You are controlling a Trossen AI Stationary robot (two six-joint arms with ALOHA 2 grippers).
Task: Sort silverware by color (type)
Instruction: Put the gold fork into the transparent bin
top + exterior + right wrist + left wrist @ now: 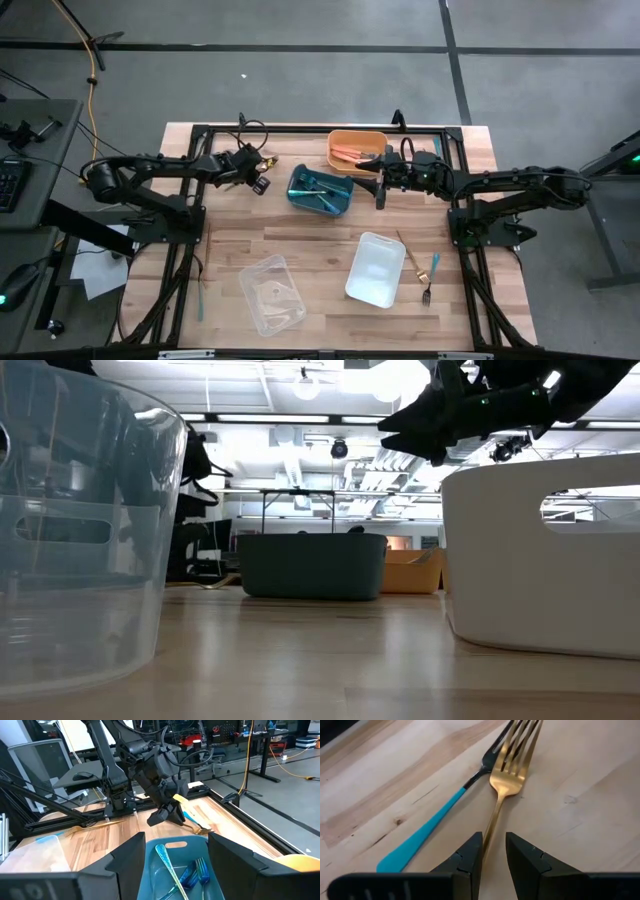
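Four rectangular plastic bins sit on the wooden tabletop: an orange bin at the far edge holding salmon-handled pieces, a teal-blue bin just beside it holding teal-handled pieces, a white bin nearer the front, and a clear bin to its left. Two more pieces lie loose right of the white bin: a slim gold piece lying diagonally and a teal-handled fork with its tines toward the front edge. Another teal piece lies lengthwise near the front left. The left pincer is low over the far left part of the tabletop, its fingers set narrowly on either side of the handle of a gold metal fork; whether they actually clamp it cannot be told. That fork's long axis runs straight away from the pincer, tines outermost. A fork with a teal-blue handle and dark tines lies right beside it at an angle, its tines tucked under the gold fork's head. The right pincer hangs over the teal-blue bin with its fingers spread wide and nothing between them.
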